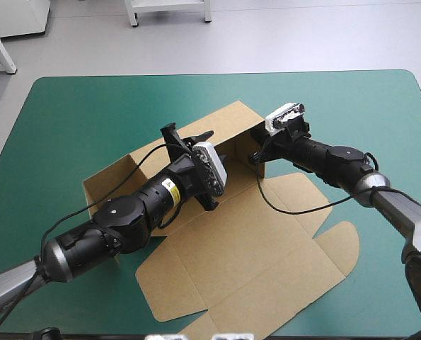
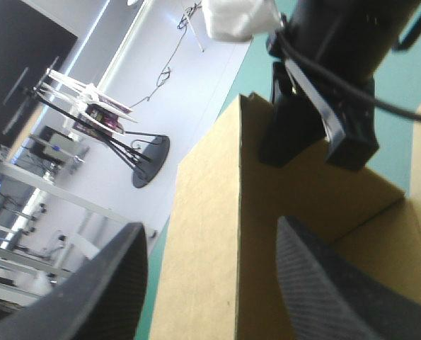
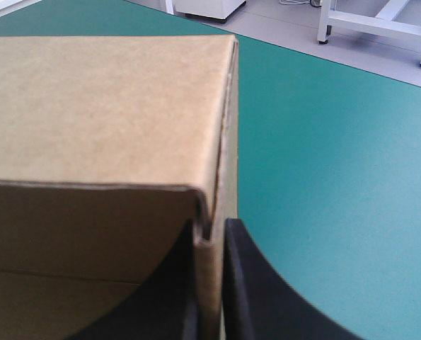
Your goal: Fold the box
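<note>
While the right gripper (image 3: 210, 283) clamps the box (image 1: 252, 241) by its right wall, you see the left gripper (image 2: 210, 227) spread apart at the box's far wall.

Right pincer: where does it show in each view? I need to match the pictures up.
High view: right pincer at the raised end wall of the box, right of centre.
Left wrist view: right pincer ahead, clamped over that wall's top edge.
Right wrist view: right pincer, its own fingers shut on the wall's edge.
Shared landmark: the upright brown wall corner.
</note>
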`<control>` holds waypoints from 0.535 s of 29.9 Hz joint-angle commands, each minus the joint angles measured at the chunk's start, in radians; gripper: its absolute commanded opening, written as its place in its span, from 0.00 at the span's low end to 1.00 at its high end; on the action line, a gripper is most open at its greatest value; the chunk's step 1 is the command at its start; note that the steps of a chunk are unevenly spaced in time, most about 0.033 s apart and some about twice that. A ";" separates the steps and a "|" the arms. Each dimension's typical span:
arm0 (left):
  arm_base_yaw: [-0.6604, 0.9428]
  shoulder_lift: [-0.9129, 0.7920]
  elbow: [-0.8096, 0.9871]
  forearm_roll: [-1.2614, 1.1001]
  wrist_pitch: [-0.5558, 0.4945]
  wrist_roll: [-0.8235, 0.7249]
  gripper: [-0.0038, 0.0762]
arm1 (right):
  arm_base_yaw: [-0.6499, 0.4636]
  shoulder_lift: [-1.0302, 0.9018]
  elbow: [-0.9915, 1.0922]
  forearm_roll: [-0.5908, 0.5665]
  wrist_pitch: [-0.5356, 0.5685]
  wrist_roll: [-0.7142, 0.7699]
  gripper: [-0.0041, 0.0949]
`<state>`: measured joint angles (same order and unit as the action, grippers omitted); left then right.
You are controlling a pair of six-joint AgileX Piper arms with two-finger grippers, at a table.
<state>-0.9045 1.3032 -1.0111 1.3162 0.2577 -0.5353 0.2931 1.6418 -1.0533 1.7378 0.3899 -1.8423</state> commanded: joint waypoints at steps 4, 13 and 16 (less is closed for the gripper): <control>0.014 -0.054 -0.174 -0.249 0.156 -0.017 0.55 | 0.007 -0.033 -0.018 -0.001 0.018 0.057 0.02; 0.335 -0.046 -0.351 -0.425 0.339 0.010 0.55 | 0.007 -0.033 -0.060 -0.214 -0.055 0.280 0.02; 0.507 -0.046 -0.351 -0.536 0.358 0.058 0.54 | 0.006 -0.033 -0.108 -0.381 -0.061 0.464 0.02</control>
<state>-0.5284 1.2852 -1.3253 0.8588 0.6185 -0.5084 0.3000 1.6398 -1.1081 1.5011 0.3302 -1.5535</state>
